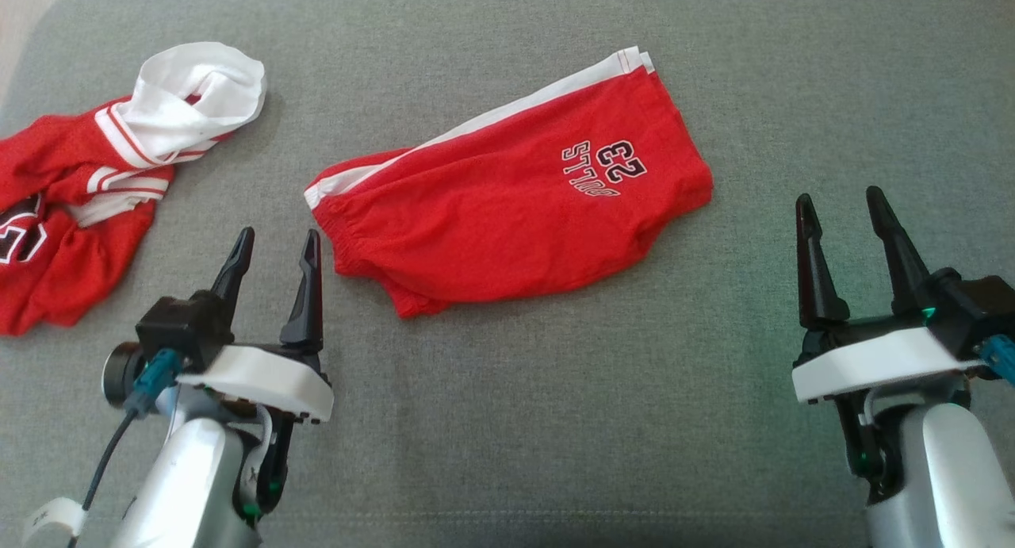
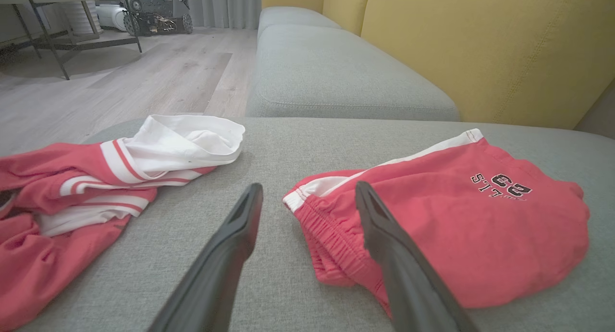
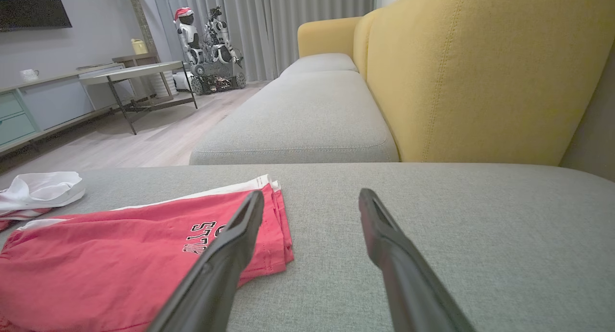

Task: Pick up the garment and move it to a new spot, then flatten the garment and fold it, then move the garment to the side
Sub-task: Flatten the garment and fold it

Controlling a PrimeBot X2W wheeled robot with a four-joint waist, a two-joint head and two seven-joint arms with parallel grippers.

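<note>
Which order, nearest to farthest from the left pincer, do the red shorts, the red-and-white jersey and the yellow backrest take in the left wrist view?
1. red shorts, just right of the left pincer.
2. red-and-white jersey, off to its left.
3. yellow backrest, far behind at upper right.

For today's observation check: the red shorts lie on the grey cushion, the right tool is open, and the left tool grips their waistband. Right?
No. The left tool is open too, holding nothing, beside the waistband of the shorts; the head view shows it. The rest stands.
</note>
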